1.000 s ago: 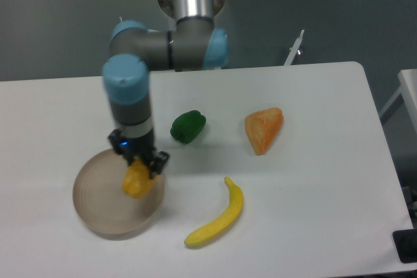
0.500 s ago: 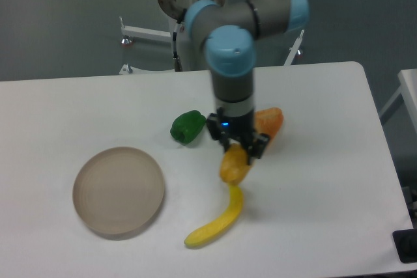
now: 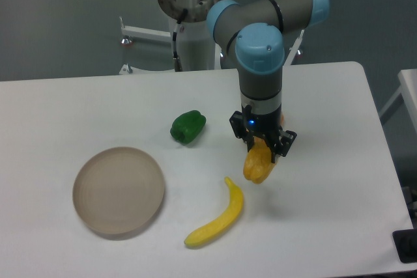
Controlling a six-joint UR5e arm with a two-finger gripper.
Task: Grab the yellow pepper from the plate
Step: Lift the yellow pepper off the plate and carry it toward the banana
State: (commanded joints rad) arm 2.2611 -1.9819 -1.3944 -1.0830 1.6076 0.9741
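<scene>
Moved further right since the last frame, my claw (image 3: 262,151) is clamped on the pepper (image 3: 258,165), holding it above the desk (image 3: 339,161) right of the banana (image 3: 218,215), well apart from the plate (image 3: 118,191) and green pepper (image 3: 187,126).
</scene>
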